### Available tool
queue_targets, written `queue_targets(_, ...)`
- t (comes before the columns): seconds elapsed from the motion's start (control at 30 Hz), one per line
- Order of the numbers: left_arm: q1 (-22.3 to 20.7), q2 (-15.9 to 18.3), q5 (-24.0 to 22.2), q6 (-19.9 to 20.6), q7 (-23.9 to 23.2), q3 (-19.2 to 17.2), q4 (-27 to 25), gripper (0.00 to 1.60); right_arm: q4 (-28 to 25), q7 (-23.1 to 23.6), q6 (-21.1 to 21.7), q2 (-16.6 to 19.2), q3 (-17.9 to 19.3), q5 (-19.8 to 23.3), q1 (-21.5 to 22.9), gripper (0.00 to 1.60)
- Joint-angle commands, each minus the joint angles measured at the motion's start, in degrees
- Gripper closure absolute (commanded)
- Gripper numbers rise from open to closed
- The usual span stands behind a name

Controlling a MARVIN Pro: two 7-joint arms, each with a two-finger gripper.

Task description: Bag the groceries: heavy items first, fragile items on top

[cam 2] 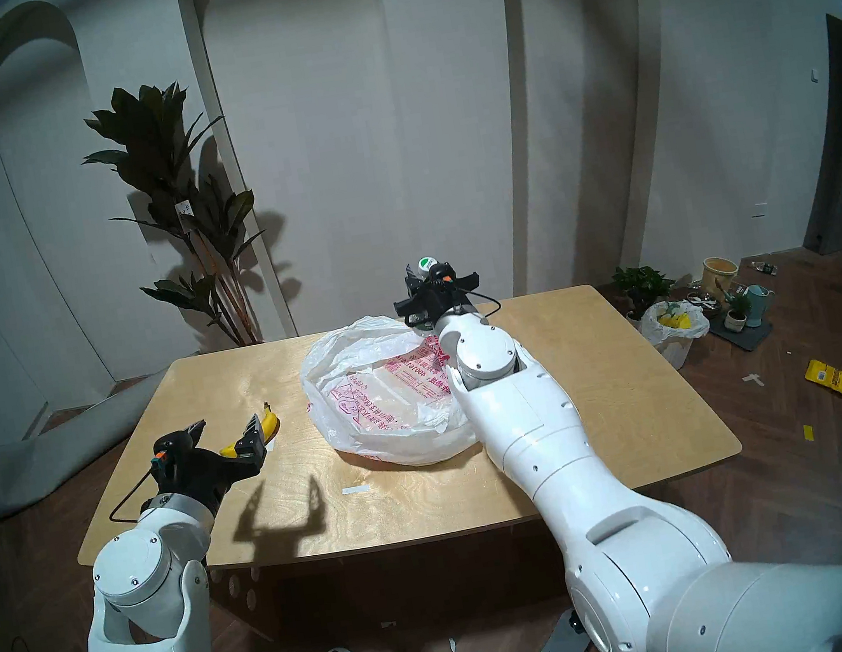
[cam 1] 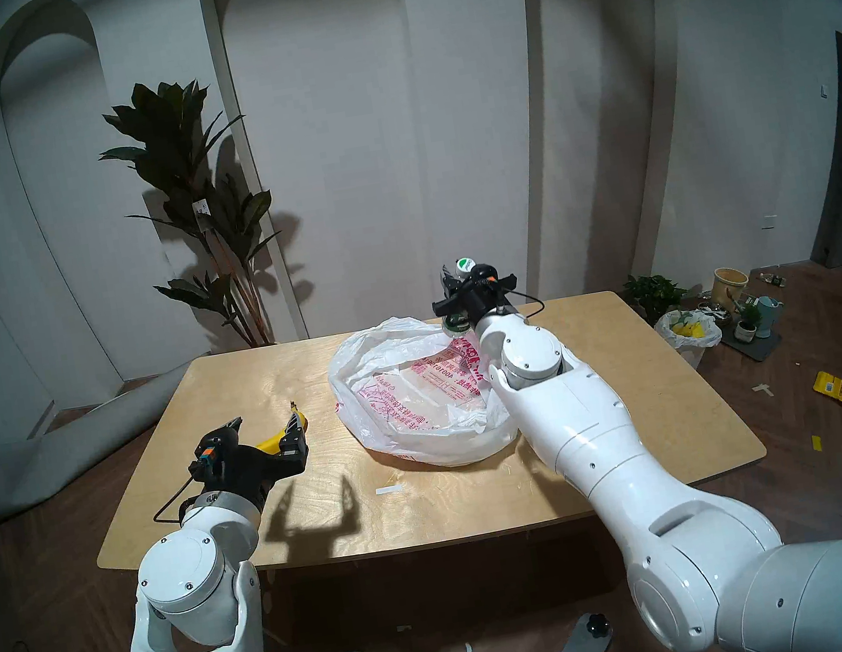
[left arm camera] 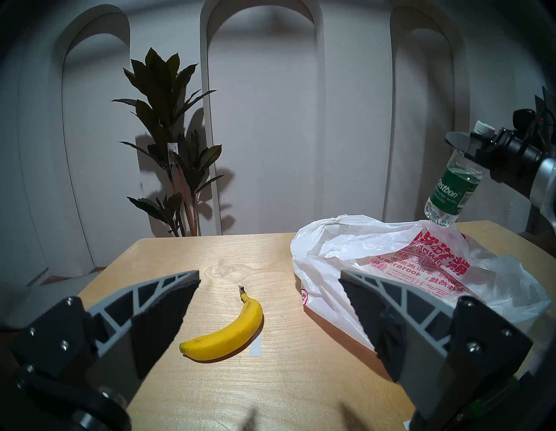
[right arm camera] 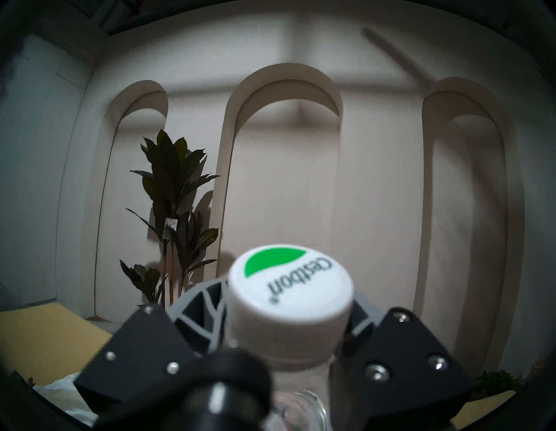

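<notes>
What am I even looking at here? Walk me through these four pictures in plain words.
It is a robot with two white arms, each ending in a two-finger gripper. Two pictures come from cameras on its head, one from each wrist. On the wooden table lie a yellow banana and an open white shopping bag. The left gripper is open, near the banana, holding nothing. The right gripper clamps a water bottle by its neck, above the bag's far edge.

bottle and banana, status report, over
Right gripper shut on bottle, held tilted above the bag's far rim. Left gripper open, hovering short of the banana on the table. Nothing in the way.
</notes>
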Motion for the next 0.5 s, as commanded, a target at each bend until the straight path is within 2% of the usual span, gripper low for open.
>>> queue_targets(0.0,-0.1,0.1,0.0,-0.2,-0.1,0.1,-1.4,0.0,-6.6,-2.2,4.1,-0.9,-0.7,-1.1,-4.0,1.6)
queue_targets(0.1,-0.1,0.1,0.0,-0.2,-0.1,0.1,-1.5,0.0,-7.3,-2.8,6.5,-1.0,-0.7,-1.4,-4.9,1.6)
queue_targets(0.17,-0.1,0.1,0.0,-0.2,-0.1,0.1,-1.5,0.0,-6.7,-5.8,10.6,-1.9,-1.0,-3.2,-4.2,1.6)
queue_targets(0.23,-0.1,0.1,0.0,-0.2,-0.1,0.1,-1.5,0.0,-4.1,-6.9,13.2,-2.9,-1.2,-3.6,-2.1,1.6)
queue_targets(0.27,-0.1,0.1,0.0,-0.2,-0.1,0.1,-1.5,0.0,-4.1,-6.9,13.2,-2.9,-1.2,-3.6,-2.1,1.6)
queue_targets(0.33,-0.1,0.1,0.0,-0.2,-0.1,0.1,-1.4,0.0,0.6,-8.4,16.4,-4.3,-1.6,-4.3,1.3,1.6)
queue_targets(0.47,-0.2,0.1,0.0,-0.2,-0.1,0.1,-1.3,0.0,3.4,-8.9,17.4,-5.3,-1.9,-5.8,2.3,1.6)
